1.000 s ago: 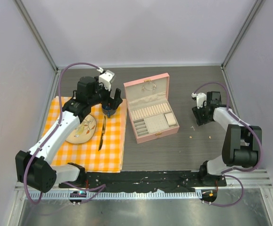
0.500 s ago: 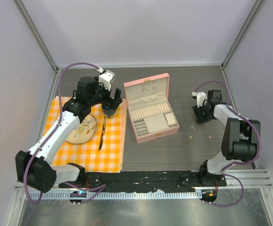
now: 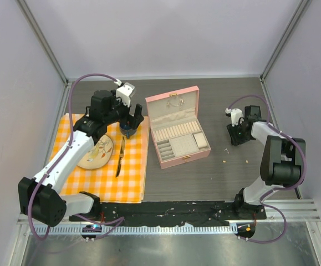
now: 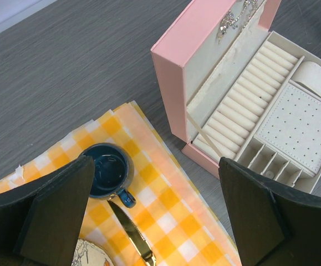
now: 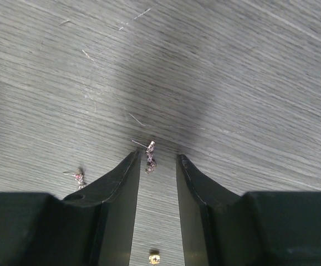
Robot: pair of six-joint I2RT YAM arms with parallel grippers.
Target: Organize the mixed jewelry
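Starting with the top external view: the left gripper (image 3: 130, 124) hangs over the blue cup (image 3: 127, 132), which stands at the 1 o'clock corner of the orange-checked cloth (image 3: 93, 185). A plate (image 3: 96, 153) and a knife (image 3: 119, 158) lie on the same cloth. The pink box (image 3: 183, 159) stands open at 3 o'clock from the cup, with a cream-white rectangular piece (image 3: 201, 141) in its right-hand compartment. The right gripper (image 3: 232, 139) points down at the table (image 3: 204, 183), well to 3 o'clock of the box. Loose pale specks (image 3: 224, 160) lie on the bare wood at 6 o'clock from that gripper.

Left wrist view: the left gripper (image 4: 160, 221) is spread wide and carries nothing. The blue cup (image 4: 107, 172) sits beside its left finger. The knife (image 4: 131, 233) lies at 5 o'clock from the cup. The pink box (image 4: 174, 83) fills the 2 o'clock quarter. A silvery chain (image 4: 235, 16) hangs in its lid.

Right wrist view: the right gripper (image 5: 157, 156) is parted by a narrow gap and low over the table (contact with the wood cannot be judged). A pinkish-silver piece (image 5: 150, 160) lies in the mouth of that gap, just beside the left fingertip and not clamped. A second pinkish piece (image 5: 79, 177) lies at 9 o'clock, outside the fingers. A gold-coloured piece (image 5: 154, 257) lies at 6 o'clock, deep in the gap.
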